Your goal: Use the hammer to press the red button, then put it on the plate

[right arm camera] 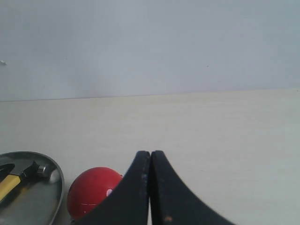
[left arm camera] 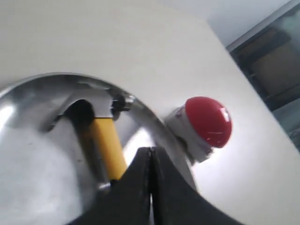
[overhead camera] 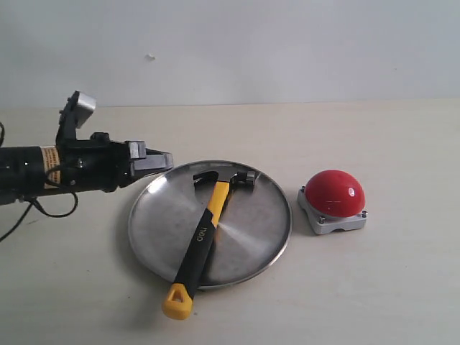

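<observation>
Yellow-ended, the hammer (overhead camera: 205,233) is laid diagonally across the plate (overhead camera: 158,215), handle overhanging the near rim and head by the far rim, so placement is judged done. The red button (overhead camera: 334,192) is seen apart, just beside the plate. The left end effector (overhead camera: 167,159), by the plate's rim, and the right end effector (right arm camera: 151,154) are closed and empty.

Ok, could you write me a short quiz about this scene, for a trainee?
1. True or false: the hammer lies wholly inside the plate.
2. The left gripper is: A open; B shut on the hammer; C shut, holding nothing.
3. In the exterior view, on which side of the plate does the red button stand?
Key: 1 false, its yellow end sticks out over the rim; 2 C; 3 right.
</observation>
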